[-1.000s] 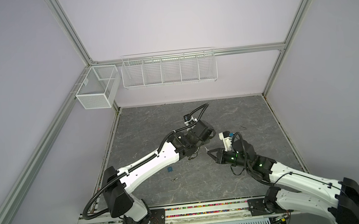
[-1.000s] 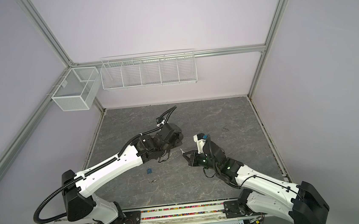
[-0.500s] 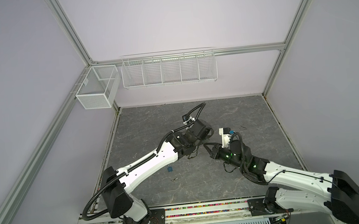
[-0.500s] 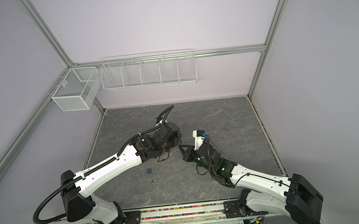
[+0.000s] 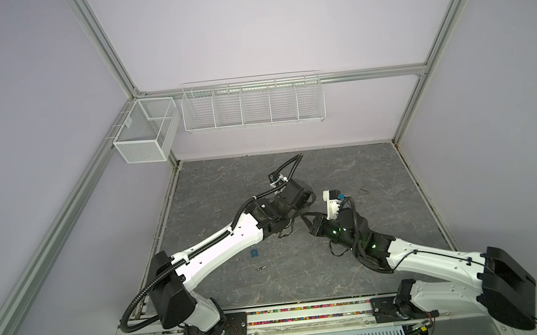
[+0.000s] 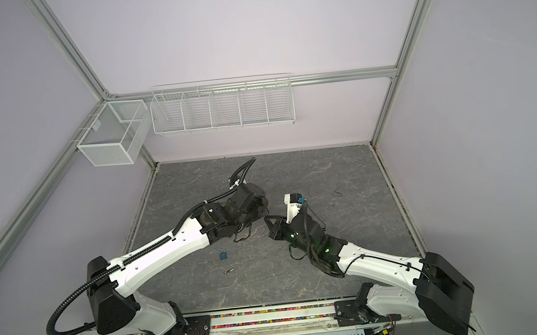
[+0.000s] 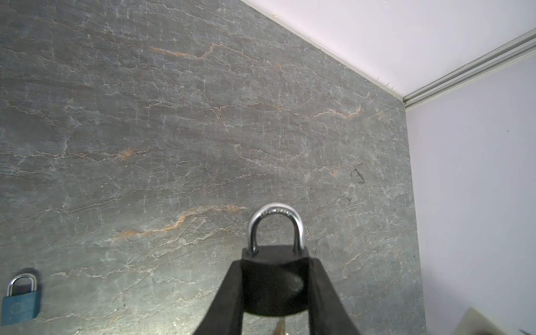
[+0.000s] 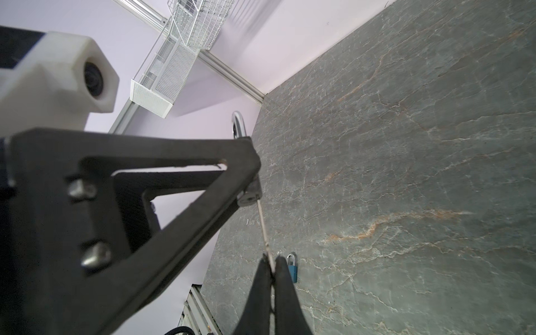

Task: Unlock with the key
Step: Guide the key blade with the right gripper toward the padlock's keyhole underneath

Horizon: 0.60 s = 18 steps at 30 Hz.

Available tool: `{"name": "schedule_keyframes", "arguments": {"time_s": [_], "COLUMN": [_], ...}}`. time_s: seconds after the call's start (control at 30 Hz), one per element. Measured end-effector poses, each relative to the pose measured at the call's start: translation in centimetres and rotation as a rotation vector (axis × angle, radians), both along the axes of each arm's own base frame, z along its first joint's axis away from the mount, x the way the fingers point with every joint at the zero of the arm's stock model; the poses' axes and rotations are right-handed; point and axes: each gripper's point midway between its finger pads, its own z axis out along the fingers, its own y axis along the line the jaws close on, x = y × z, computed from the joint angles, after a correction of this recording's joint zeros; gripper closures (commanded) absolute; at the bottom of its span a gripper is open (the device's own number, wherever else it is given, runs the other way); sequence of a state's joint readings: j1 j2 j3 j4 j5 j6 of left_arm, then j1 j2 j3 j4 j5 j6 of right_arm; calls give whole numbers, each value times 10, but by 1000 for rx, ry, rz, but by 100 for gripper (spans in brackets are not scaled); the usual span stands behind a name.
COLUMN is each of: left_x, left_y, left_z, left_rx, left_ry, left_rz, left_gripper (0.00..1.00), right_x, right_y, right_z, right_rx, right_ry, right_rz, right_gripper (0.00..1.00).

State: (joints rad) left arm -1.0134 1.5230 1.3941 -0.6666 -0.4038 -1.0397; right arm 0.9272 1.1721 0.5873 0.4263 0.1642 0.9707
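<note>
My left gripper (image 7: pixel 277 262) is shut on a black padlock (image 7: pixel 275 284); its silver shackle (image 7: pixel 275 220) sticks out past the fingertips and looks closed. In the right wrist view my right gripper (image 8: pixel 271 261) is shut on a thin metal key (image 8: pixel 262 223). The key's tip meets the padlock's silver underside (image 8: pixel 250 197); how far it is in I cannot tell. In both top views the left gripper (image 5: pixel 299 210) and the right gripper (image 5: pixel 305 217) meet above the middle of the table, and the padlock and key are too small to see there.
A blue padlock (image 5: pixel 254 251) (image 6: pixel 223 254) lies flat on the grey stone table (image 5: pixel 344 175), with a small loose key (image 5: pixel 261 268) nearer the front. Two white wire baskets (image 5: pixel 251 103) (image 5: pixel 145 136) hang on the back and left walls. A metal rail (image 5: pixel 306 311) runs along the front edge.
My right gripper has moved left and up toward the left gripper, bringing the key's tip to the padlock's underside. The left gripper has shifted only slightly, still holding the padlock.
</note>
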Motion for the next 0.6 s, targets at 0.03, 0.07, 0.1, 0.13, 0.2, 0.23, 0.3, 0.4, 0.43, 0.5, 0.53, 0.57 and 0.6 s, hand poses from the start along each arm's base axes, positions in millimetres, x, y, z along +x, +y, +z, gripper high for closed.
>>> {"name": "schedule_keyframes", "arguments": {"time_s": [0.03, 0.07, 0.1, 0.13, 0.2, 0.23, 0.3, 0.4, 0.43, 0.5, 0.53, 0.57, 0.6], "left_x": [0, 0, 0, 0, 0, 0, -1, -1, -1, 0, 0, 1, 0], "left_y": [0, 0, 1, 1, 1, 2, 1, 1, 2, 4, 4, 4, 4], "left_z": [0, 0, 0, 0, 0, 1, 1, 1, 0, 0, 0, 1, 2], "left_rx": [1, 2, 3, 4, 3, 2, 0, -7, -8, -11, -13, -16, -18], "left_ry": [-1, 0, 1, 1, -1, -2, -2, -5, -7, -9, -10, -12, -13], "left_rz": [0, 0, 1, 1, 2, 2, 1, -1, -1, 3, 4, 4, 4], "left_gripper": [100, 100, 100, 100, 100, 100, 100, 100, 100, 100, 100, 100, 100], "right_x": [-1, -2, -2, -3, -3, -3, -4, -3, -3, -2, -2, -2, -1], "right_y": [2, 3, 3, 4, 4, 4, 5, 4, 4, 4, 4, 4, 3], "right_z": [1, 1, 1, 1, 1, 2, 3, 3, 3, 4, 5, 6, 6], "right_rx": [1, 1, 0, 0, -3, -1, -1, -11, -18, -25, -25, -24, -26], "right_ry": [-3, -4, -5, -6, -9, -11, -16, -27, -29, -26, -29, -31, -32], "right_rz": [4, 7, 7, 7, 6, 7, 6, 4, 5, 1, 0, -2, -6], "right_gripper": [94, 94, 94, 94, 94, 94, 94, 94, 94, 94, 94, 94, 94]}}
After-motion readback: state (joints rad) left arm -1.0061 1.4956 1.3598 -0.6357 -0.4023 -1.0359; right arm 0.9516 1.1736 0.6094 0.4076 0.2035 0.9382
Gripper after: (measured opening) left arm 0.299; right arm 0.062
